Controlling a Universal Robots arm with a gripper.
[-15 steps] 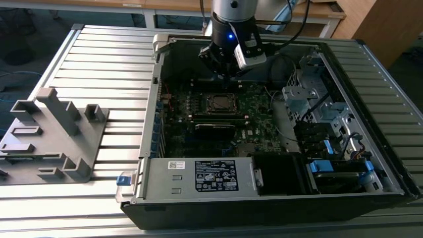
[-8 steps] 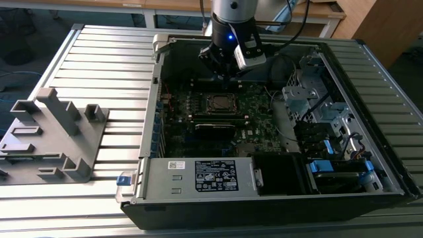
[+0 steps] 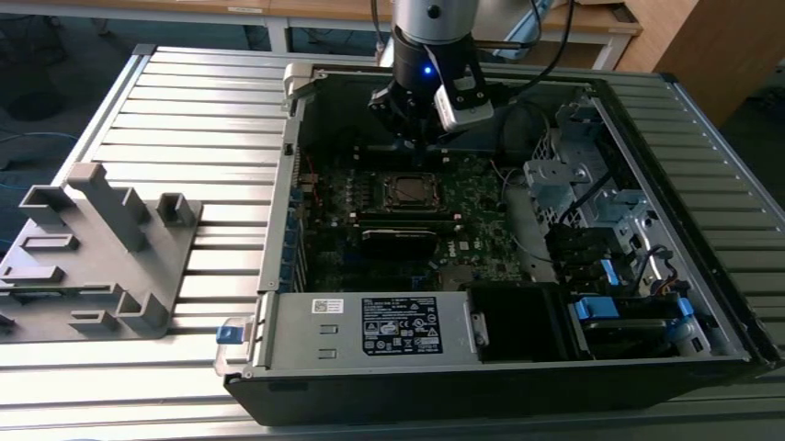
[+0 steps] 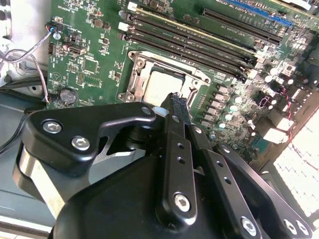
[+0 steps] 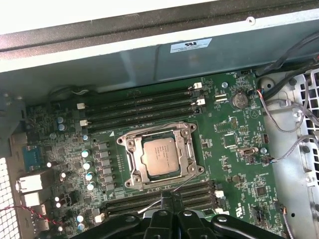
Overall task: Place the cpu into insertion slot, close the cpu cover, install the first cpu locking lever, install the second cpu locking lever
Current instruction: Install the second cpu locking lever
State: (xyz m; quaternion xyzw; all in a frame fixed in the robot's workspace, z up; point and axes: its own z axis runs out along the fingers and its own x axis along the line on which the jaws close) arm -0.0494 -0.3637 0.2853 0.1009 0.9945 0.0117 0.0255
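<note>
You had the gripper (image 3: 417, 138) hanging inside the open computer case (image 3: 638, 276) on the slatted worktop (image 3: 184, 119), above the green motherboard (image 3: 472, 216). In both wrist views the two black fingers (image 4: 178, 112) stood pressed together at their tips with nothing between them.

The cpu (image 5: 158, 157) lay flat in its socket, its dull silver top showing through the open window of the cpu cover (image 5: 133, 164), which lay down flat around it. In the exterior view the socket sat at about 6 o'clock from the fingers, close below them and apart from them. In the second wrist view the fingertips stood just beside the socket's near edge, over the corner of the frame; whether they touched it, you could not tell.

A thin wire locking lever (image 5: 185, 180) ran along one side of the socket towards the fingers. Memory slots (image 5: 142, 104) flanked the socket on two sides. A grey plastic fixture (image 3: 92, 248) stood on the worktop, well apart at the exterior view's left.
</note>
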